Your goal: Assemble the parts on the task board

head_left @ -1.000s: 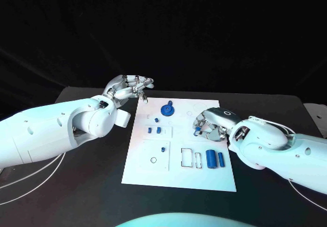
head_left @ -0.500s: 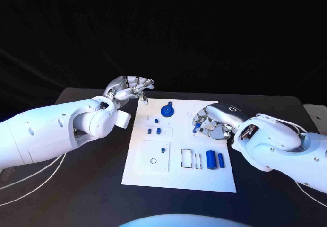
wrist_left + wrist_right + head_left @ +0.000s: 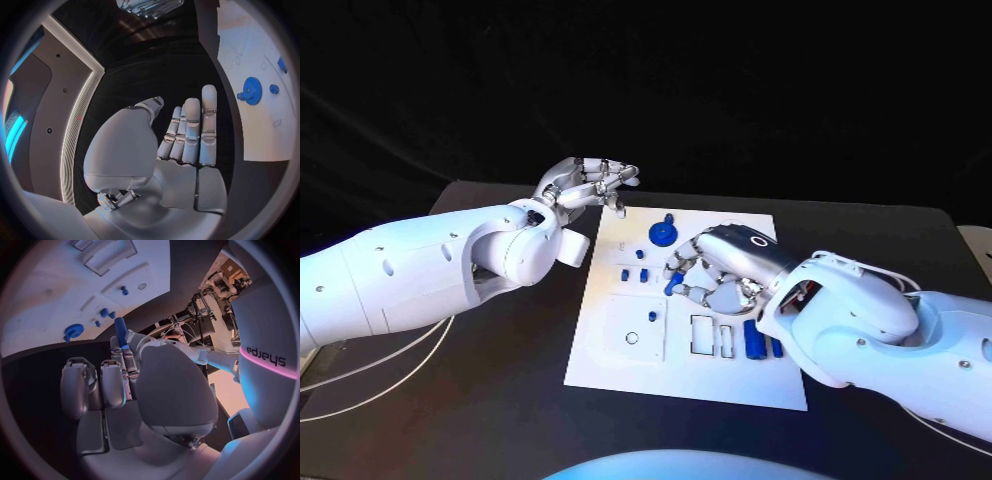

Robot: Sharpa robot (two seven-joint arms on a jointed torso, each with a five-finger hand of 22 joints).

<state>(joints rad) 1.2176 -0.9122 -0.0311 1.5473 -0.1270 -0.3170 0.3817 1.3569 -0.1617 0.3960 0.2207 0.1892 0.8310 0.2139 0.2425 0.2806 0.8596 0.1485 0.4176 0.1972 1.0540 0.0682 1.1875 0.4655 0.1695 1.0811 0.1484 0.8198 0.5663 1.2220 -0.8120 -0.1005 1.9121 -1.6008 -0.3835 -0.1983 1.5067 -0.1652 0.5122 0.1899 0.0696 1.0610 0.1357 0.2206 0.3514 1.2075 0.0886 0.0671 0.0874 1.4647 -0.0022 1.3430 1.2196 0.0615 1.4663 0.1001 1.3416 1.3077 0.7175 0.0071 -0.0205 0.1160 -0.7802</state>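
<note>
Right hand (image 3: 718, 272) over task board (image 3: 629, 362), left hand (image 3: 586, 182) beyond its far corner

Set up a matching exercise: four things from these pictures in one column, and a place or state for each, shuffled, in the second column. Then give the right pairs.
Column one:
1. left robot hand
2. right robot hand
3. blue gear
4. task board

Column two:
A. lies flat on the black table
B. holds a blue peg
C. sits on the far part of the board
D. holds nothing, beyond the board's far left corner

Pairs: 1-D, 2-B, 3-C, 4-A
</note>
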